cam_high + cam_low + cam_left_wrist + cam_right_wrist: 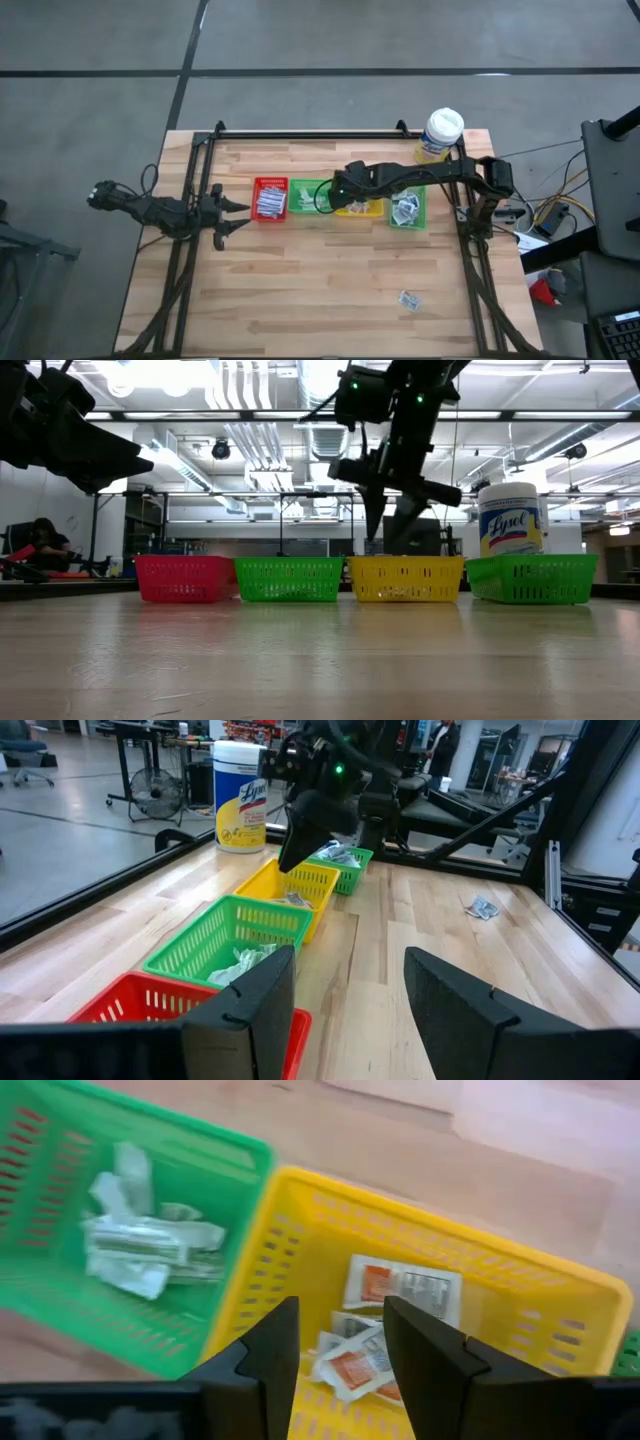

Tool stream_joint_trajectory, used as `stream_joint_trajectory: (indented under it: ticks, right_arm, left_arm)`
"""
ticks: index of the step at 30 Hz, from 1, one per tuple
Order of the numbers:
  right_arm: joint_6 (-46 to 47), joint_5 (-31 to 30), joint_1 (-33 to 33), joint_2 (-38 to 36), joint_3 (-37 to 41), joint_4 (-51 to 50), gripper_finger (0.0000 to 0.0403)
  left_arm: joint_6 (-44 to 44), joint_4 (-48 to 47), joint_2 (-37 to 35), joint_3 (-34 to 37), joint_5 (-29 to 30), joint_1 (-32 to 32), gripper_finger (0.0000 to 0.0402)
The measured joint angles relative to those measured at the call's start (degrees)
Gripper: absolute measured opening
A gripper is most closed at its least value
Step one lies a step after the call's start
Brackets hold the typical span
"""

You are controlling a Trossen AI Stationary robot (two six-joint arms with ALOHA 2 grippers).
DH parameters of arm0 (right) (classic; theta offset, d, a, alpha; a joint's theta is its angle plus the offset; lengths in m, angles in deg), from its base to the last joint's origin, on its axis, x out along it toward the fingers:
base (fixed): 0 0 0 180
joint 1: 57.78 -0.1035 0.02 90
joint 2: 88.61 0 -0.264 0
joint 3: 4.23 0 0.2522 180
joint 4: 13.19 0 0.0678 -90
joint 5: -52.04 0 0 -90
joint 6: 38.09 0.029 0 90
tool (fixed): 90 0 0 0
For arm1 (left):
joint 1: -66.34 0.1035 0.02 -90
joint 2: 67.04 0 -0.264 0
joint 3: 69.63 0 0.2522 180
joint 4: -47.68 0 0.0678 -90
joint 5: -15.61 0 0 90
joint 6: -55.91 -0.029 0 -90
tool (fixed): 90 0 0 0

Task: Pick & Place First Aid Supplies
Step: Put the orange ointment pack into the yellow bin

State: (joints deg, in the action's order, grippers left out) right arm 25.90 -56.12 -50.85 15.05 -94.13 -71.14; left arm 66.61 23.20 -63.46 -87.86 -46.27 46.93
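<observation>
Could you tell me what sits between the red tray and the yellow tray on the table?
A green tray holding pale packets sits between the red tray and the yellow tray; the high and low views both show it.

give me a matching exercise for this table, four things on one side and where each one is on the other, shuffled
Things:
1. right gripper
2. left gripper
3. white-lidded tub
4. loose packet

Places:
A. on bare wood near the front edge, away from the trays
B. at the back right corner of the table, behind the trays
C. over the yellow tray, open and empty
D. at the left side, beside the red tray, open

Pairs: 1-C, 2-D, 3-B, 4-A
</observation>
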Motion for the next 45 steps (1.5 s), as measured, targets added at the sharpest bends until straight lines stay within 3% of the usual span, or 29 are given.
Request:
stream_joint_trajectory:
  ticks: [14,22,35,45]
  right_arm:
    - [-5.87,-1.66,-0.59,-0.02,-4.37,-0.12,0.0121]
    - [-9.12,-1.44,-0.7,-0.12,-5.43,-1.24,0.0129]
    - [-10.18,-1.17,-6.13,-3.78,-7.71,-21.58,0.0128]
    - [-10.44,8.8,-16.69,-6.7,-7.62,-29.59,0.0112]
  left_arm:
    - [0.0,0.0,0.0,-0.01,0.02,0.02,0.0188]
    - [0.0,0.01,0.0,0.0,0.01,0.01,0.0188]
    - [0.0,0.02,0.0,0.0,0.02,0.0,0.0188]
    - [0.0,0.02,0.0,0.0,0.02,0.01,0.0188]
